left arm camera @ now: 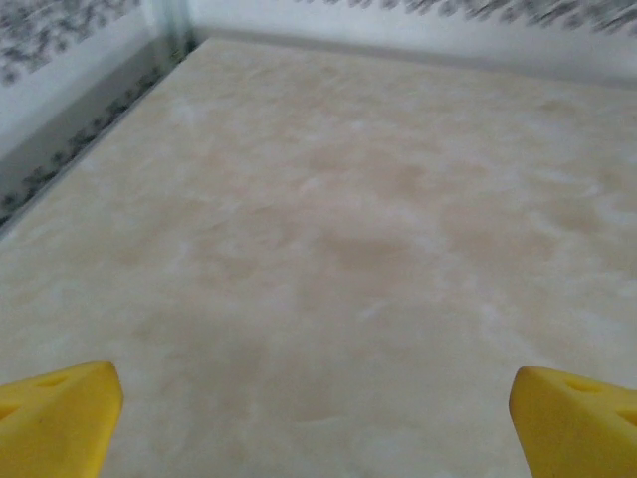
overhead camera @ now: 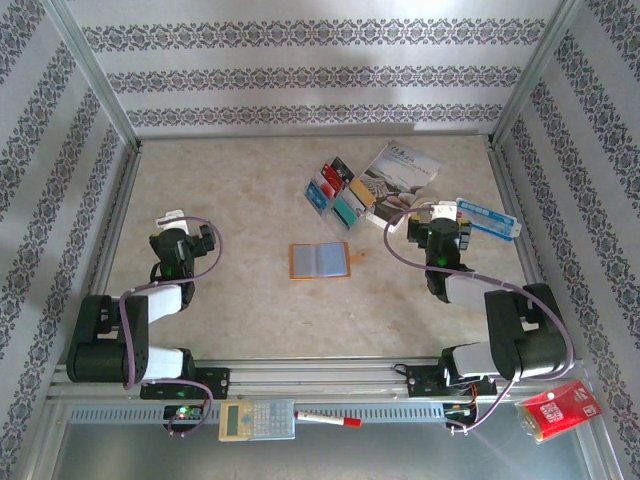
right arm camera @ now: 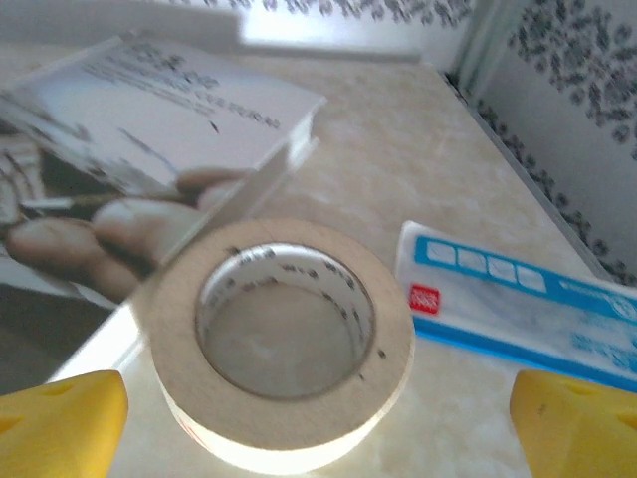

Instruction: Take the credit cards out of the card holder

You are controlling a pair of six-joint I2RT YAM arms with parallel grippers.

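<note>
Credit cards (overhead camera: 334, 190) still sit in rows toward the tabletop's (overhead camera: 220, 180) far edge, in the open clear card holder (overhead camera: 320, 260), so removal hasn't begun; left claw (left arm camera: 318, 418) and right claw (right arm camera: 318, 428) both spread, empty.

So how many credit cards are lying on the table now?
None loose; six or more are still in the clear card holder, among them a blue card, red card, black card, tan-yellow card, teal card. They overlap, so more may be hidden.

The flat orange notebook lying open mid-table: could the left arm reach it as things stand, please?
Probably yes: the open left gripper has only bare table between it and the orange notebook.
</note>
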